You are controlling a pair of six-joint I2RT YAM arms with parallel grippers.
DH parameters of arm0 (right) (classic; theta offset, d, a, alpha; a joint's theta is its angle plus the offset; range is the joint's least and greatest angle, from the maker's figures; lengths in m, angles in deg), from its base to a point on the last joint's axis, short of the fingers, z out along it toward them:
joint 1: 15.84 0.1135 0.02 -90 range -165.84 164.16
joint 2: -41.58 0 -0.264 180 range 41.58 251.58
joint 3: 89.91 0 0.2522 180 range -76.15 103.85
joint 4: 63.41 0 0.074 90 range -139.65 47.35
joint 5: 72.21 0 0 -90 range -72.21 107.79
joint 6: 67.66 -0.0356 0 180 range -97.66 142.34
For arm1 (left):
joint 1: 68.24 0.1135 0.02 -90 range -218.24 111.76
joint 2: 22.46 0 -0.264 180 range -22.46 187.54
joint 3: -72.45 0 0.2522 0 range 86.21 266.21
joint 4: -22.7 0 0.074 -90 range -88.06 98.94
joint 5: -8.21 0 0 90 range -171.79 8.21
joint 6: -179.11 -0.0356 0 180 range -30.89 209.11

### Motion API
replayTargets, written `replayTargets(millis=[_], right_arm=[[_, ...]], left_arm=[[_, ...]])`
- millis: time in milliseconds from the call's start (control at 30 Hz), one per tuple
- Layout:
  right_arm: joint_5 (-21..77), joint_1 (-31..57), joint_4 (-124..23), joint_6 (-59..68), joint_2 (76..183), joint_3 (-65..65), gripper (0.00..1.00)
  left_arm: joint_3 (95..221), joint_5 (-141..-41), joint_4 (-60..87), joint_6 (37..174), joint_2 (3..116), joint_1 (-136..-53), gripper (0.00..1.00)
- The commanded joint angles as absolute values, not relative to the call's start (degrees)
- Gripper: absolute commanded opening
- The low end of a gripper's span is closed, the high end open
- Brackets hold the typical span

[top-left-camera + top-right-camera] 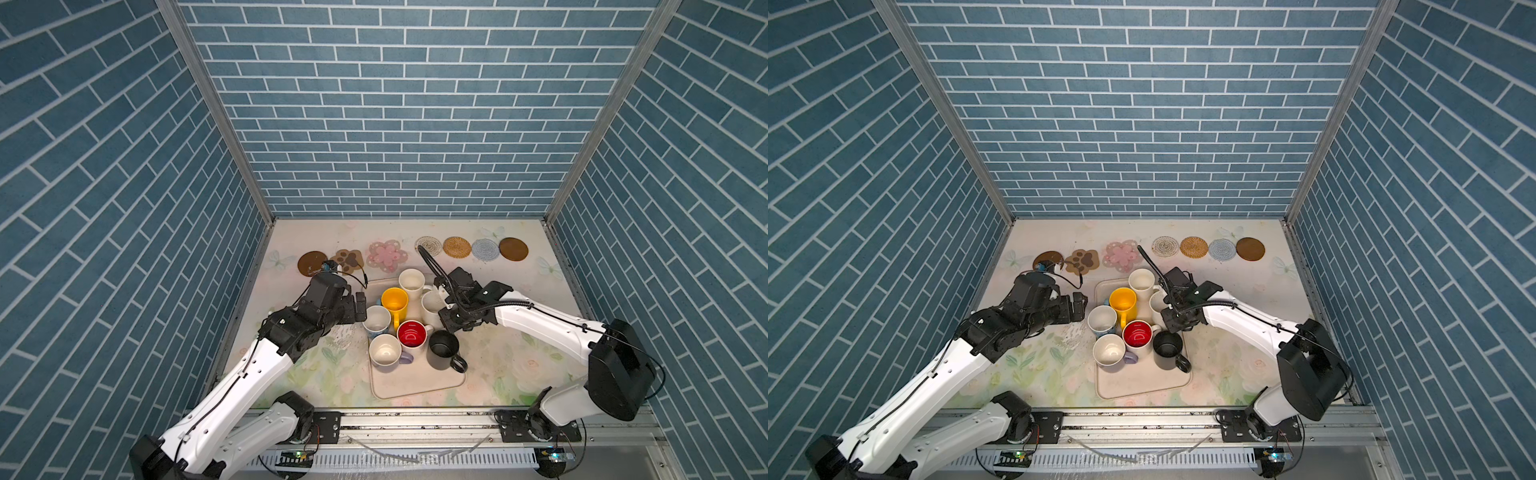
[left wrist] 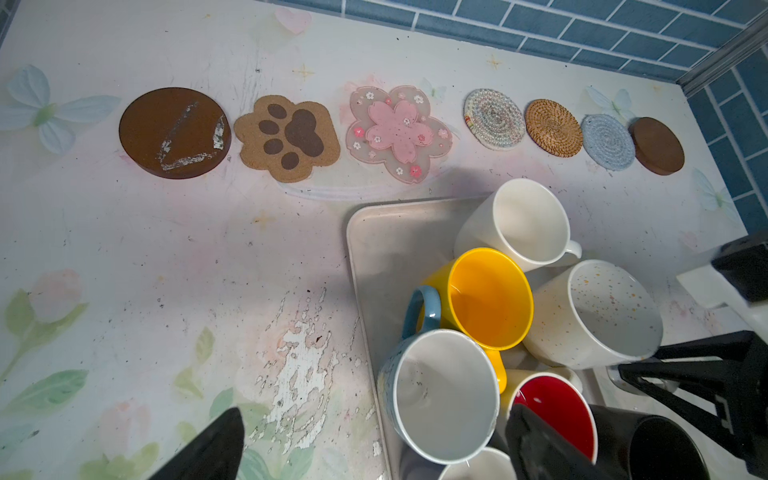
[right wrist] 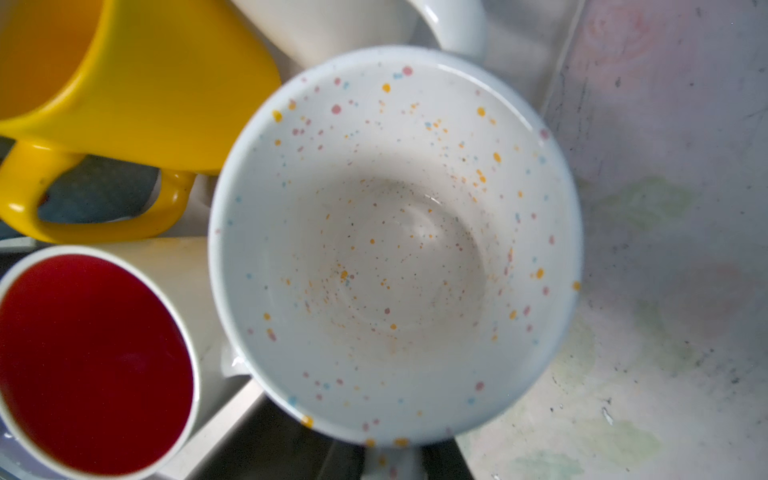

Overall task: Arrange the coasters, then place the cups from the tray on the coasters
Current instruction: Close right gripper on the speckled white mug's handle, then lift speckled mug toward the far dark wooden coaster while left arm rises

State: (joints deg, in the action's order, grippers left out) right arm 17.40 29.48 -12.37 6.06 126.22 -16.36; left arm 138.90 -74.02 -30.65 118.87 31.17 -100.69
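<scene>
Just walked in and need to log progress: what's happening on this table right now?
All seven coasters lie in a row at the far side, and all seven cups stand on the tray. The right gripper is over the speckled cream cup, apparently closed on its handle. The left gripper is open beside the light blue cup.

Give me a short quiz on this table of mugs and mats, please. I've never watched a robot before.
1. How many coasters lie in the row beyond the tray?
2. True or false: one mug already stands on a coaster.
3. Which mug's handle sits between the jaws of the right arm? A the yellow mug, B the speckled white mug, C the black mug.
Key: 1 seven; 2 false, all seven mugs are on the tray; 3 B.
</scene>
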Motion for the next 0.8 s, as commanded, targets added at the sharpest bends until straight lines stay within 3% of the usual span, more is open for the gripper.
replayTargets(millis=[0, 433, 767], right_arm=[[13.4, 29.4, -12.6, 3.9, 122.2, -15.8, 0.00], [6.7, 28.1, -12.9, 2.2, 119.2, -15.2, 0.00], [7.9, 19.7, -15.5, 1.1, 118.0, -14.5, 0.00]], left_arm=[[140.7, -73.3, -30.7, 118.4, 32.1, -101.2, 0.99], [143.2, -73.7, -28.8, 117.7, 36.3, -101.2, 0.99], [146.9, -74.3, -26.5, 116.6, 41.9, -101.4, 0.99]])
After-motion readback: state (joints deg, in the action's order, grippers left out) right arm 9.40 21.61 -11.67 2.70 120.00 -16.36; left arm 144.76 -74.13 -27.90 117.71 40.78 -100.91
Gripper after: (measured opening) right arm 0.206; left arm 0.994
